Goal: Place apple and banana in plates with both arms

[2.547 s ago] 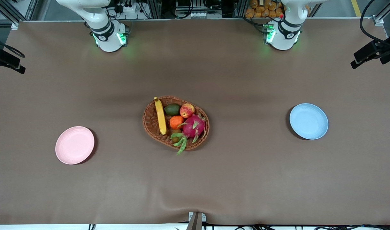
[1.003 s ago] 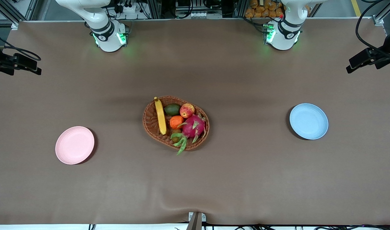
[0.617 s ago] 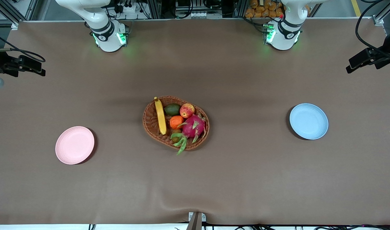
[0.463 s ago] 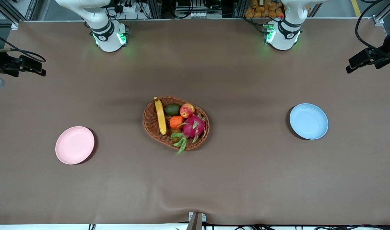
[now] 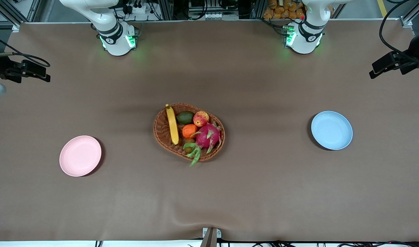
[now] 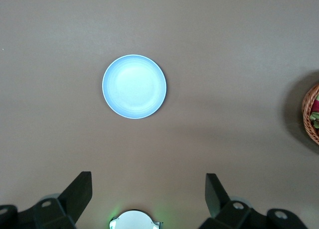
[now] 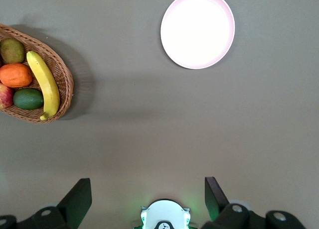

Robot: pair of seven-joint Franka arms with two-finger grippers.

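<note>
The left pincer hangs open and empty, high over the worktop at the left arm's end, above the blue plate. The right pincer is likewise open at the other end, above the pink plate. Mid-worktop, the wicker basket holds the banana, the apple and other fruit.

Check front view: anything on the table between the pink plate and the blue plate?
Yes. In the front view the wicker basket sits between the pink plate and blue plate, holding the banana and apple.
</note>
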